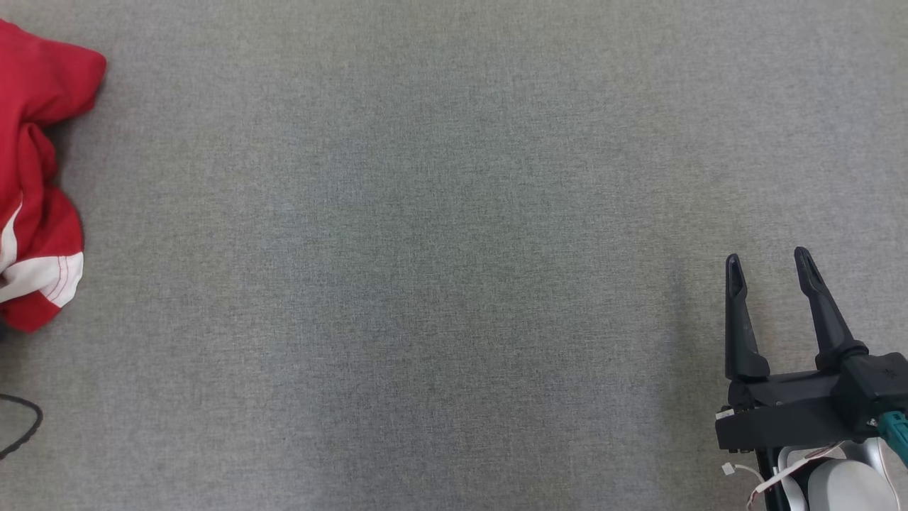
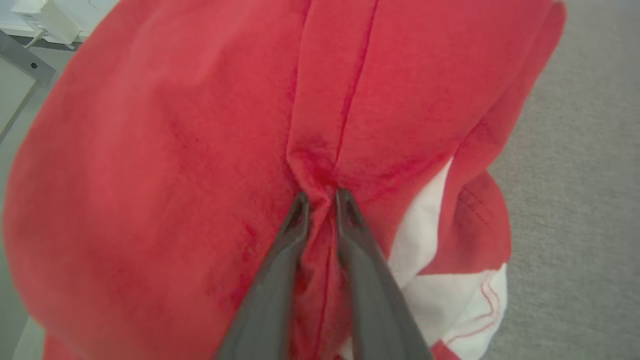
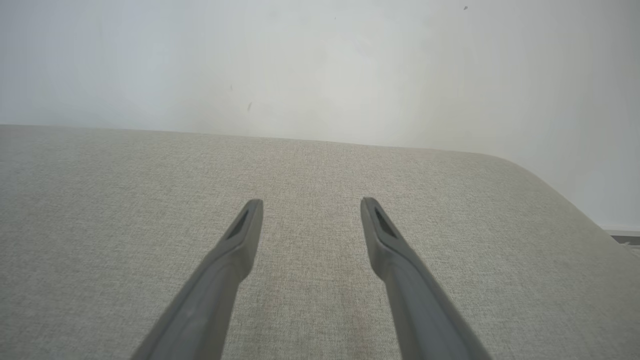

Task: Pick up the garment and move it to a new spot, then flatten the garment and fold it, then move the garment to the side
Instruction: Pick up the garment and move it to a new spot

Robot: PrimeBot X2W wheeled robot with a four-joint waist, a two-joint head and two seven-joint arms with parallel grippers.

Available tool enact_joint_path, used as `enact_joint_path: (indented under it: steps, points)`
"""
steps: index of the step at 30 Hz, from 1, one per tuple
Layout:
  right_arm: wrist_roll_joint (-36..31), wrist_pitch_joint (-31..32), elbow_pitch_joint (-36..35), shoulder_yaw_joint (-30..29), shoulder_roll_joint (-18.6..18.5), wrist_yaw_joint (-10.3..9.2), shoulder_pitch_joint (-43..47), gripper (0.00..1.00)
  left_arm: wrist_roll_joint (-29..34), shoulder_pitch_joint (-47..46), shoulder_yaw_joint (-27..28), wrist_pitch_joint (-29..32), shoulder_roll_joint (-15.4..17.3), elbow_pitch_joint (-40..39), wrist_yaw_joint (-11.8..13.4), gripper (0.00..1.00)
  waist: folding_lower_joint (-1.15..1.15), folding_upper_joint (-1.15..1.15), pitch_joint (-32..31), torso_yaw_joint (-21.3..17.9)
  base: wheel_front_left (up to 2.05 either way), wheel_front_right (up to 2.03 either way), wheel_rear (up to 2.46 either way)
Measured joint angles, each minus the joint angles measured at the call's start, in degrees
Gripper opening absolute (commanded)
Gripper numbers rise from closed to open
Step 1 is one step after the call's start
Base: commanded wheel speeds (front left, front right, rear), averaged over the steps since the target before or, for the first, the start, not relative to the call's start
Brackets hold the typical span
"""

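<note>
From the head view, the garment (image 1: pixel 35 177) is a crumpled red heap with white bands (image 1: pixel 42 273), sitting at the far left edge of the grey cloth surface (image 1: pixel 425 248) and partly cut off by the frame. A loop of dark cable (image 1: pixel 25 426) lies just below it. Well away at the lower right, the right gripper (image 1: pixel 767 255) hangs over bare fabric. Its two dark fingers are spread apart with nothing between them.

In the left wrist view, the left gripper (image 2: pixel 322 195) has its fingers drawn close together on a pinch of red cloth. The material puckers into creases right at the tips, along a seam. The garment (image 2: pixel 150 175) bulges large around the fingers, its white bands showing to the right of them. Grey surface runs past on the right, and a white box (image 2: pixel 45 17) sits in the upper left corner.

In the right wrist view, the right gripper's fingers are wide apart and hold nothing. They sit above the grey surface, with a pale wall (image 3: pixel 320 60) behind its rounded far edge.
</note>
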Motion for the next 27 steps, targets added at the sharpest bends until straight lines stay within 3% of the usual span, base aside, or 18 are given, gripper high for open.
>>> enact_joint_path:
  steps: [8,17,22,27]
  points:
    - [0.44,-0.23,0.66,-0.19,0.00,0.00,0.21,1.00,0.97,-0.99,-0.42,-9.04,1.46,1.88,0.14,0.00,0.00,0.00,-1.79,0.22,0.00,0.00,0.00]
    - [2.69,-2.10,3.98,0.07,0.01,0.00,1.02,1.00,7.31,-8.81,-1.14,-24.68,3.52,-2.89,4.09,0.00,0.00,0.00,-5.77,1.49,0.00,0.00,0.00]
    - [4.19,-3.66,6.59,0.02,0.00,0.00,1.12,1.00,10.43,-14.65,-3.99,-25.42,3.97,-8.01,3.49,0.00,0.00,0.00,-8.33,1.68,0.00,0.00,0.00]
    - [5.77,-4.88,9.24,0.26,0.01,0.00,1.61,1.00,12.57,-20.98,-7.53,-22.81,1.76,-14.29,2.96,0.00,-0.01,0.00,-10.56,1.05,0.00,0.00,0.00]
